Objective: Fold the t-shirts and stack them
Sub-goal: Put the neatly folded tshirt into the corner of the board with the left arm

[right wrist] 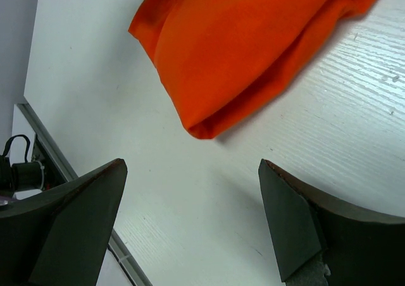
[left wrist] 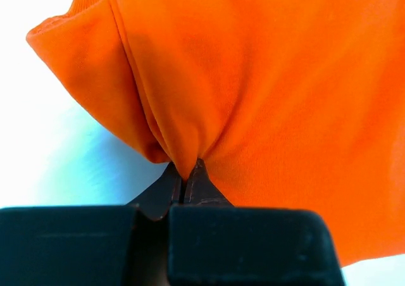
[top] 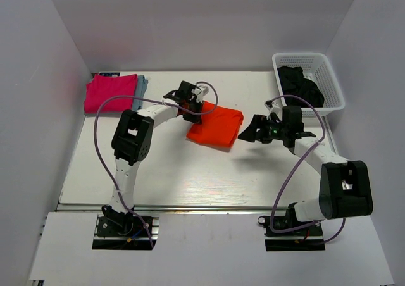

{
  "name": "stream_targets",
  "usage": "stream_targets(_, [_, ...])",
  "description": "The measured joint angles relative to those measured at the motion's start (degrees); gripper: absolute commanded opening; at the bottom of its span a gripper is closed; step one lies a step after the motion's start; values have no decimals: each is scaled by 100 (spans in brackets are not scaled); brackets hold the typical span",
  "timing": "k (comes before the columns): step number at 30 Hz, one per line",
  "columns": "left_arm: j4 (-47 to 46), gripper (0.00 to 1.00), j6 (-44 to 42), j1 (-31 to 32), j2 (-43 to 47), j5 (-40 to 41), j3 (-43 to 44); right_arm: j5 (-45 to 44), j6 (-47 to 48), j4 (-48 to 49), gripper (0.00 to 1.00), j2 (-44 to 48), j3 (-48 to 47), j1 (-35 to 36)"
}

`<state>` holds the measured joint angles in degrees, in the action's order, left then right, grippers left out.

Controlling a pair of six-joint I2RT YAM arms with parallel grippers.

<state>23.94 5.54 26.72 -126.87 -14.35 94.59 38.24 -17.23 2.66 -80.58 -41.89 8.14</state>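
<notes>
This is a robotics lab cell: plain white panels [top: 209, 20] box my white tabletop [top: 190, 172] from nine to three o'clock; at six o'clock my bases [top: 123, 232] bolt beside a metal rail [top: 202, 205], purple cables [top: 95, 134] exposed.

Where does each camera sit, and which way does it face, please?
Top external: above and behind the arms, looking down on the table; both arms show.
Left wrist: faces along the left gripper, shut on the orange t-shirt.
Right wrist: facing down past the open right gripper at the table.
Shared: every view shows the orange t-shirt.
</notes>
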Motion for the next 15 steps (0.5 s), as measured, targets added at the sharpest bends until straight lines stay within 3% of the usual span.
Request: stream_targets(15, [625,0,-1729,-518,688,2173,393,-105,63,17,90,232,55,-142])
